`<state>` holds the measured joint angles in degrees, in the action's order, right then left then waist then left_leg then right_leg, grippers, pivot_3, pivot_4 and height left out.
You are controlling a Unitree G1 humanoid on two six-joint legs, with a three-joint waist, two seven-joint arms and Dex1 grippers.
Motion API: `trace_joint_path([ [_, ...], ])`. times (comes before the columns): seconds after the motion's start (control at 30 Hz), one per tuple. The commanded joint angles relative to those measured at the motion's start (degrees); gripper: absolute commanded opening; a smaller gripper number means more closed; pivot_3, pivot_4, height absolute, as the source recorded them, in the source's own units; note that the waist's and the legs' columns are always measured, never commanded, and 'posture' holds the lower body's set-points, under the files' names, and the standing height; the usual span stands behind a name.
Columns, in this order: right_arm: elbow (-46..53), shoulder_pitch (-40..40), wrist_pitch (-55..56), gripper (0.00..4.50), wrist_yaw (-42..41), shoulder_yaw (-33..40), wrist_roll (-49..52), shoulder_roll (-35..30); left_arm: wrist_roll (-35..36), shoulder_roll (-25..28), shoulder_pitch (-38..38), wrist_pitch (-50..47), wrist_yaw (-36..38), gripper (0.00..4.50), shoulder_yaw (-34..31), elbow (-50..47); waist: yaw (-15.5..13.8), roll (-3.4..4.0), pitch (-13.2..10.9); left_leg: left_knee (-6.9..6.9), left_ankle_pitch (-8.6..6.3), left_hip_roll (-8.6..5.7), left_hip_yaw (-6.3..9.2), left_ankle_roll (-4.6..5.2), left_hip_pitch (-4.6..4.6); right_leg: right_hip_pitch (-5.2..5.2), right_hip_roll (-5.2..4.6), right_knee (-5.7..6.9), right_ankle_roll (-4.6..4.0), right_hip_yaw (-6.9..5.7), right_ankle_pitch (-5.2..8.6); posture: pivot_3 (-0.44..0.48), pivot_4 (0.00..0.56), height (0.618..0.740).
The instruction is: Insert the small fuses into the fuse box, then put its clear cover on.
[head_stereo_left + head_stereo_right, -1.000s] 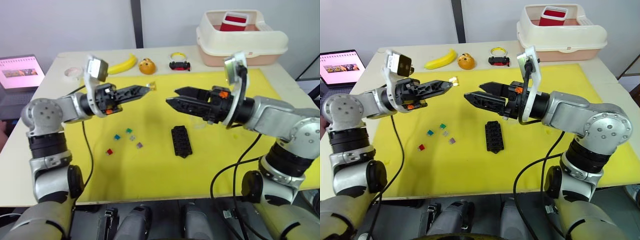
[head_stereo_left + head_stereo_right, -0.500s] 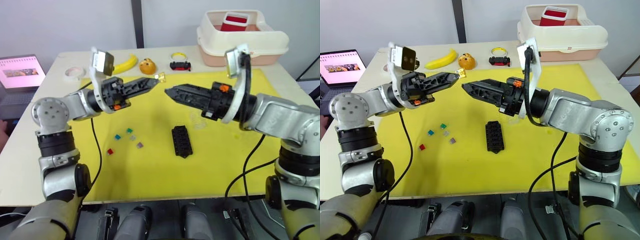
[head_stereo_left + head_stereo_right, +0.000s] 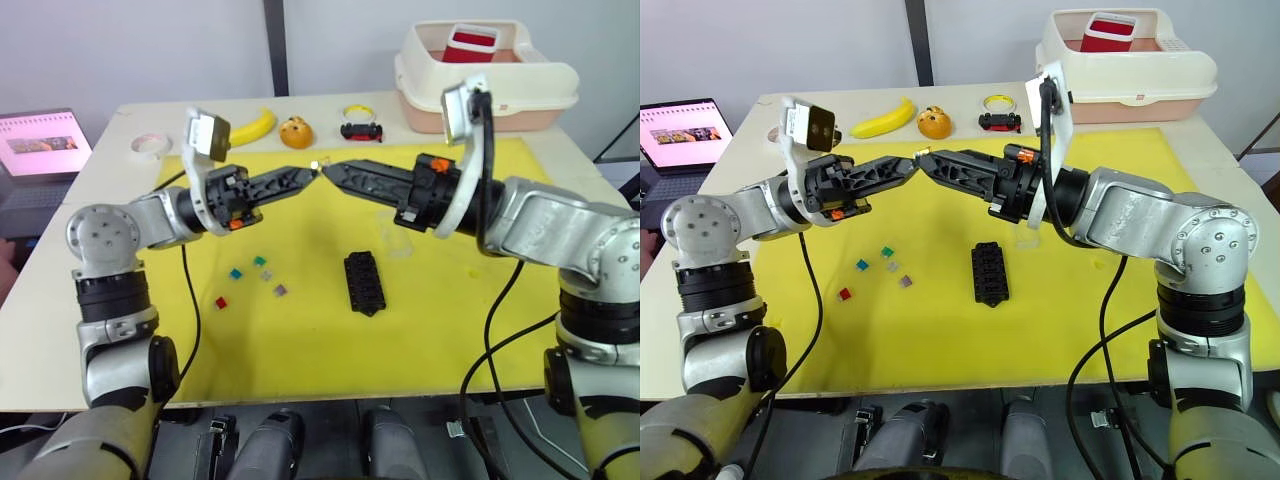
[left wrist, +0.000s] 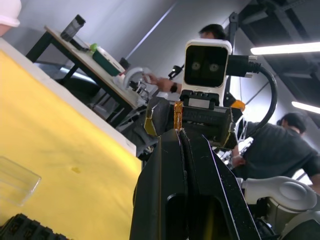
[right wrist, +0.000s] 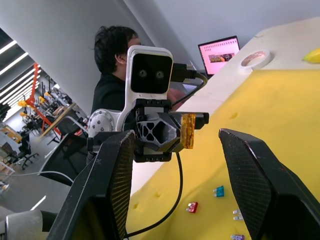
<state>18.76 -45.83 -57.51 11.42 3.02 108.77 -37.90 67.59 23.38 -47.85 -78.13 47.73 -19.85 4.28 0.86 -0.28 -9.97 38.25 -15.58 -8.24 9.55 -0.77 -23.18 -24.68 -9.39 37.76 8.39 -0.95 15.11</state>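
Left tool (image 3: 312, 172) clamping one amber fuse (image 5: 188, 131); right tool (image 5: 180, 150) gaping apart; five fuses (image 3: 252, 280) lying centre-left; black slotted fuse box (image 3: 363, 282) centre.

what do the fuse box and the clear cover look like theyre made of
The fuse box looks like matte black moulded plastic: dull, no glare, with regular rows of slots. The clear cover looks like thin transparent plastic, probably glossy: the yellow mat shows through it and only its edges catch light.
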Motion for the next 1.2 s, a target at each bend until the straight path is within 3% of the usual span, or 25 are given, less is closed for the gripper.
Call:
trace_joint_path([
  [0.03,0.48,-1.55,1.02,2.82,-1.22,0.21,0.44,-1.19,1.73,0.82,-0.11,1.19,0.03,0.00,-0.19,-1.57,-0.01,0.00,0.00,0.00,0.00,0.00,0.00,0.00,0.00,0.00,0.00,0.00,0.00,0.00,0.00,0.000,0.150,0.740],
  [0.23,0.43,-1.48,1.55,2.82,-1.71,-0.42,0.46,-1.83,2.36,1.01,-0.08,1.49,-0.27,0.00,0.04,-1.57,0.01,0.00,0.00,0.00,0.00,0.00,0.00,0.00,0.00,0.00,0.00,-0.01,0.00,0.00,0.00,0.000,0.150,0.740],
  [0.3,0.40,-1.49,1.69,2.31,-1.85,-0.56,0.40,-1.89,2.42,1.08,-0.07,1.56,-0.23,0.00,0.18,-1.53,0.01,0.00,0.00,-0.01,0.00,0.00,0.00,0.00,0.00,0.00,0.00,-0.01,0.00,0.00,0.00,0.000,0.150,0.740],
  [0.4,0.34,-1.57,1.75,1.14,-1.98,-0.80,0.26,-2.05,2.56,1.23,-0.05,1.73,-0.22,0.00,0.43,-1.47,-0.02,0.00,0.00,-0.01,0.00,0.00,0.00,0.00,0.00,0.00,0.00,-0.02,0.00,0.00,0.00,0.000,0.150,0.740],
  [1.2,0.05,-2.21,2.21,1.14,-2.95,-1.19,-0.31,-2.12,3.24,1.35,0.77,2.30,-0.56,0.00,1.35,-2.12,-0.04,-0.01,0.00,-0.01,0.00,0.00,0.00,0.00,0.00,0.00,0.00,-0.05,0.00,0.00,0.00,0.000,0.150,0.740],
])
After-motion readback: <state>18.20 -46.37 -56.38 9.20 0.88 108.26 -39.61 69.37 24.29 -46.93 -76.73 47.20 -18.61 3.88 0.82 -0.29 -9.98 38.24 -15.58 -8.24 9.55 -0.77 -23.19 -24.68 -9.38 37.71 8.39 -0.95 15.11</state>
